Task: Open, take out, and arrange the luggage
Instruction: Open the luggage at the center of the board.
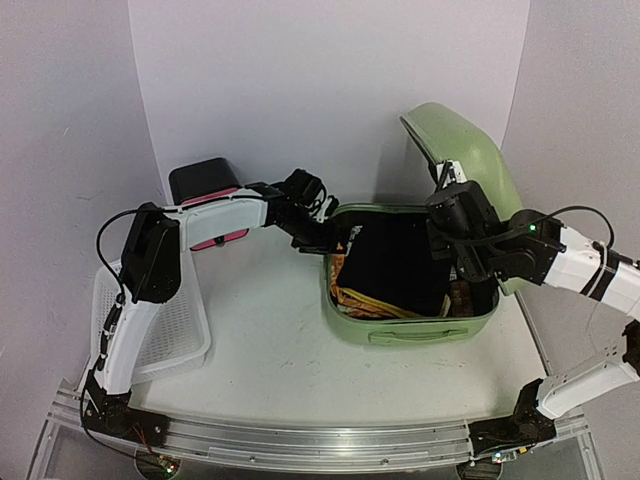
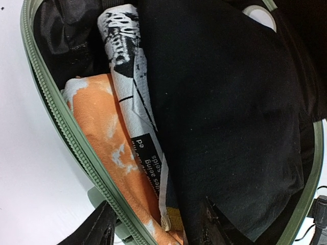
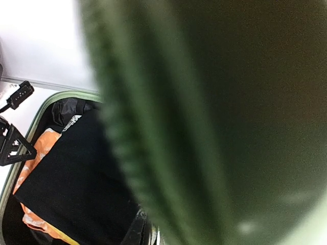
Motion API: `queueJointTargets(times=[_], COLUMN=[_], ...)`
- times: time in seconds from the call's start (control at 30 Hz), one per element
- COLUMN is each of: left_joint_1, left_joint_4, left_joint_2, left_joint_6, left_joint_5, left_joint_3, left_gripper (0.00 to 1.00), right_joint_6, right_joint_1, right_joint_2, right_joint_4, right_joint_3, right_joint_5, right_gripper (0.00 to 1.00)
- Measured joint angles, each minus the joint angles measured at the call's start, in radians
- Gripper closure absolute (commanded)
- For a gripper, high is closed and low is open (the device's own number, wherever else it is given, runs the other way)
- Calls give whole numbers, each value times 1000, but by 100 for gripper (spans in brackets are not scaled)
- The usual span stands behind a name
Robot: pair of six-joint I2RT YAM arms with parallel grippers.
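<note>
Luggage (image 1: 410, 330) on table (image 1: 270, 340), right of centre, lid (image 1: 470, 140) raised | left gripper (image 2: 156, 217) fingers apart, astride zipper rim | right gripper (image 1: 447, 188) apparently clamped on lid edge; wrist view blurred.

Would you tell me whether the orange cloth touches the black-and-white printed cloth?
Touching. The left wrist view shows the black-and-white printed cloth overlapping the orange cloth with no gap.

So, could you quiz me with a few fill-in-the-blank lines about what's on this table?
The luggage shell is light ___.
The left gripper sits at its rim with jaws ___.
Beside the black garment inside lies an ___ cloth with white patches.
The white basket sits by the ___ arm.
Missing words: green; open; orange; left.
</note>
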Motion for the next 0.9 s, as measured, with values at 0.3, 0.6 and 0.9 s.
queueJointTargets(times=[0.3, 0.6, 0.9], left_joint_1=[-32, -41, -41], left_joint_4=[6, 23, 21], left_joint_2=[0, 0, -8], left_joint_6=[-10, -9, -28], left_joint_5=[6, -24, -92], left_joint_3=[-2, -18, -28], left_gripper=[46, 69, 99], right_joint_6=[5, 34, 64], right_joint_1=[-66, -129, -229], right_joint_2=[-96, -214, -291], right_joint_4=[-41, -71, -103], right_joint_3=[0, 0, -13], right_joint_5=[7, 63, 65], right_gripper=[88, 91, 97])
